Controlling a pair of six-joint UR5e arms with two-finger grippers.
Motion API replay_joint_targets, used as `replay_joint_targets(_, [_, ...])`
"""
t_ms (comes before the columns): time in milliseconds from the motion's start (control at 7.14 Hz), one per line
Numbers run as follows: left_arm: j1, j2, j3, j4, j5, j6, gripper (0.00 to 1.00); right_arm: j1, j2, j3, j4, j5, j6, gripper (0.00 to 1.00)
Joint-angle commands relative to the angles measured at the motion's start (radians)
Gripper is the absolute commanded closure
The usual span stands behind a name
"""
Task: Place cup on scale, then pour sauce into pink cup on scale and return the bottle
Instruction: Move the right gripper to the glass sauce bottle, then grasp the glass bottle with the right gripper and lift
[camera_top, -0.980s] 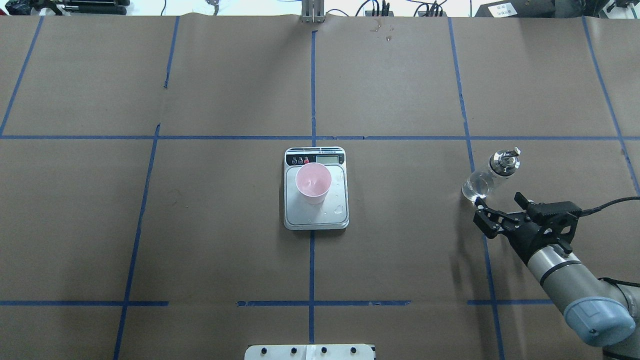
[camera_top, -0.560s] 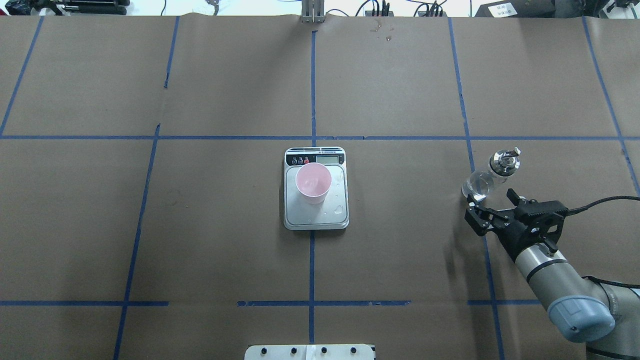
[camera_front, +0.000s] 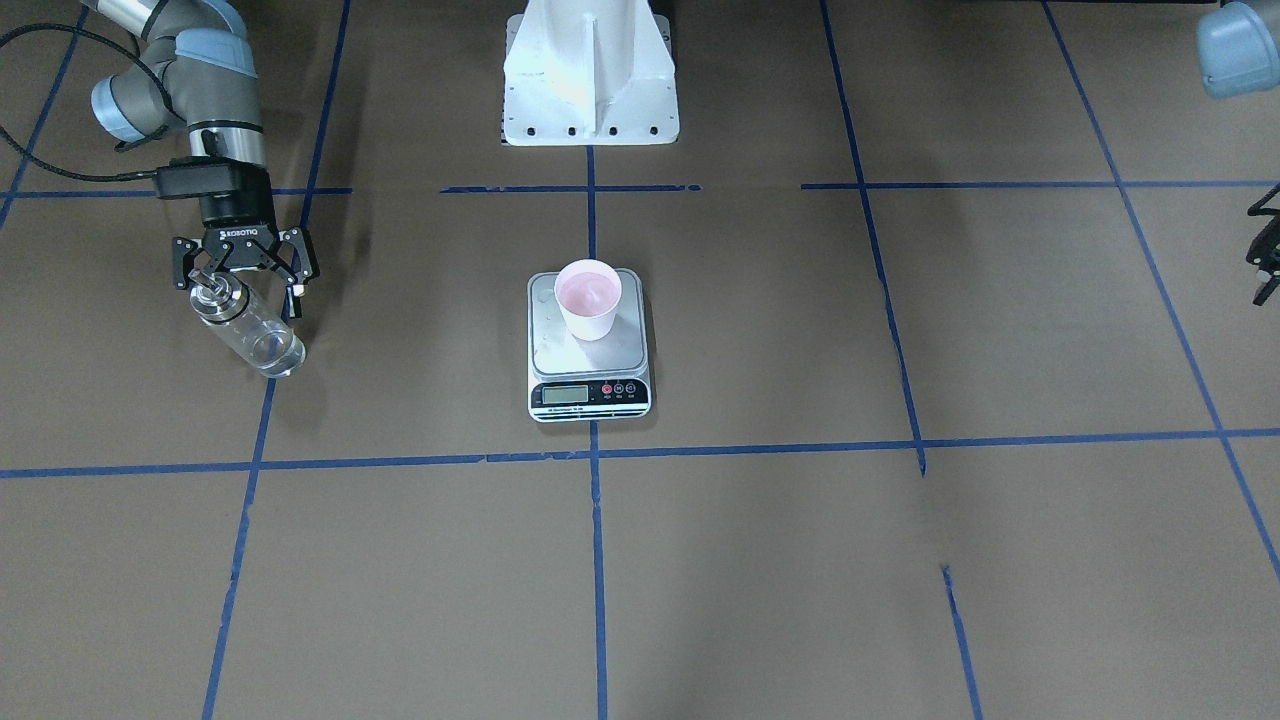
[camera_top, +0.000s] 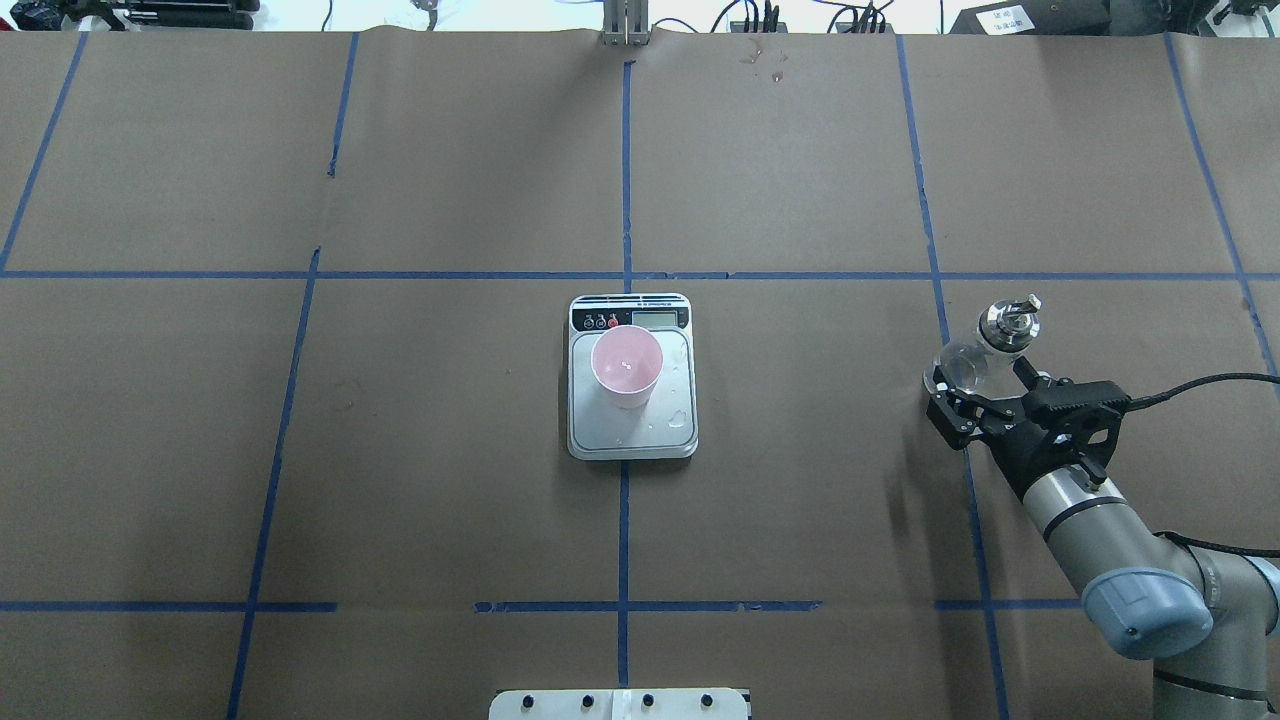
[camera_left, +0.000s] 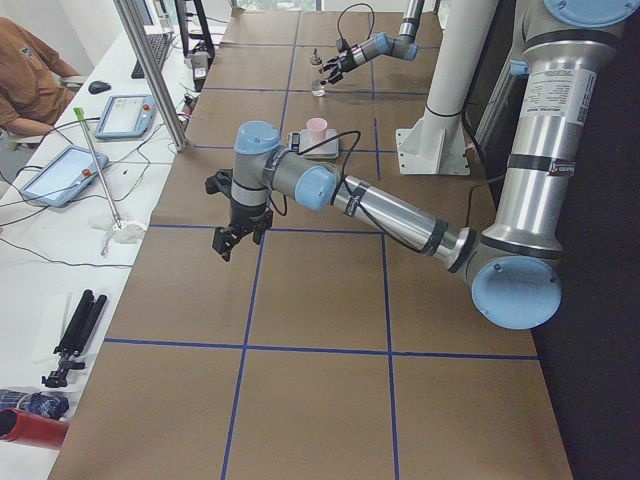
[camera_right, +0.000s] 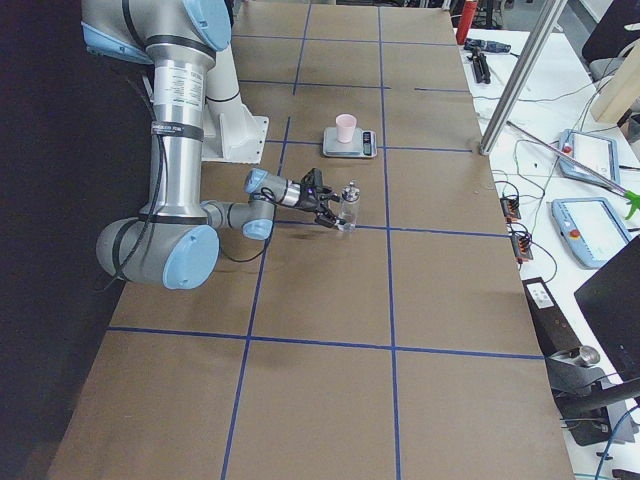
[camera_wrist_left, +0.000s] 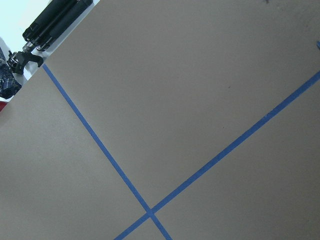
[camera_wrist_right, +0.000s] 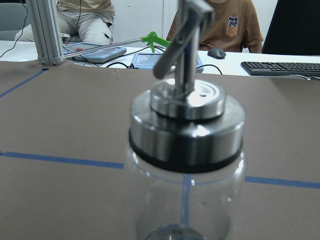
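The pink cup (camera_top: 626, 365) stands upright on the scale (camera_top: 584, 425) at the table's middle; both also show in the front view, cup (camera_front: 588, 295) on scale (camera_front: 590, 394). The clear glass bottle (camera_top: 962, 366) with its silver collar and spout stands upright at the right. My right gripper (camera_top: 978, 380) is open, its fingers on either side of the bottle's body, not closed on it. The bottle (camera_wrist_right: 187, 135) fills the right wrist view. The sauce barely shows. My left gripper (camera_left: 232, 238) hangs over bare table far to the left; it is open.
Small wet drops (camera_top: 680, 420) lie on the scale's platform. The white robot base plate (camera_front: 588, 80) sits at the near edge. Blue tape lines (camera_wrist_left: 150, 212) cross the brown paper. Operators, tablets and a keyboard (camera_wrist_right: 280, 67) lie beyond the far edge.
My right gripper has moved forward and a little left toward the bottle, so its open fingers now flank the bottle's body. The bottle, cup and scale have not moved.
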Motion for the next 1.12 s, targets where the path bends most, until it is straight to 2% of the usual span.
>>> replay_joint_targets(0, [0.0, 0.001, -0.001, 0.0, -0.002, 0.0, 0.0, 0.023, 0.01, -0.011, -0.001, 0.003, -0.019, 0.0])
replay_joint_targets(420, [0.0, 0.001, -0.001, 0.0, -0.002, 0.0, 0.0, 0.036, 0.055, -0.039, -0.001, 0.008, -0.021, 0.01])
replay_joint_targets(700, [0.0, -0.001, -0.002, 0.002, -0.002, 0.0, 0.0, 0.049, 0.074, -0.053, -0.001, 0.014, -0.022, 0.23])
replay_joint_targets(840, [0.0, -0.002, -0.002, 0.0, -0.003, 0.0, 0.0, 0.062, 0.074, -0.052, 0.0, 0.037, -0.034, 0.46])
replay_joint_targets(980, [0.0, -0.002, -0.005, 0.002, -0.003, -0.002, 0.0, 0.068, 0.074, -0.05, 0.002, 0.038, -0.04, 0.97])
